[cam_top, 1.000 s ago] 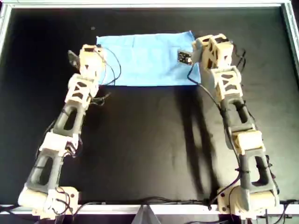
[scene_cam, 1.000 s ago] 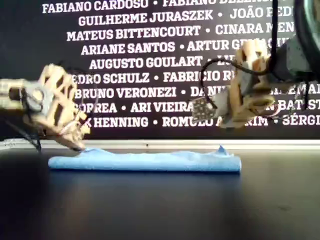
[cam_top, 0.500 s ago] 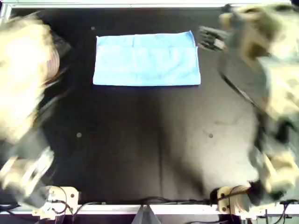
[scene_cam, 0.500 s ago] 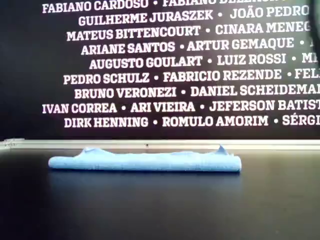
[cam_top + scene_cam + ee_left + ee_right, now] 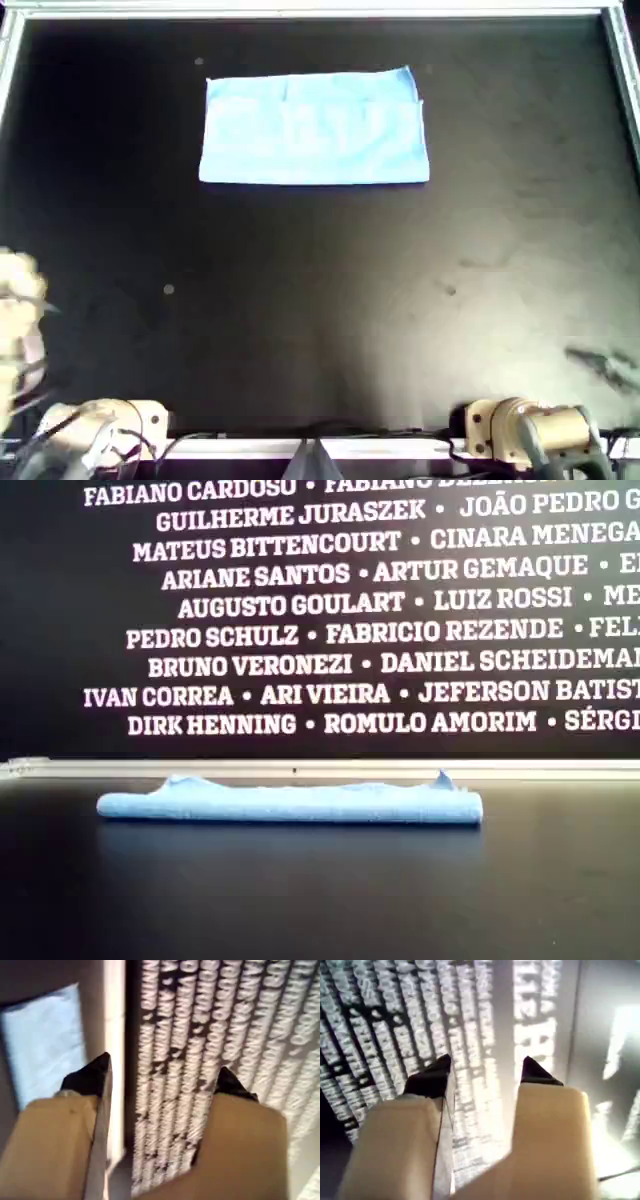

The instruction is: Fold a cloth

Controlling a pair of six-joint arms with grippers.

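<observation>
One cloth (image 5: pixel 314 128) lies folded into a flat rectangle on the black surface (image 5: pixel 330 300), towards the overhead view's top. Two grippers, left gripper (image 5: pixel 162 1074) and right gripper (image 5: pixel 485 1071), both spread, hold nothing

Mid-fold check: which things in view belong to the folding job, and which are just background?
Part of the job:
- cloth, lying as a folded light-blue rectangle
- left gripper, jaws open, empty
- right gripper, jaws open, empty

Just there:
- black table
- wall of printed names
</observation>
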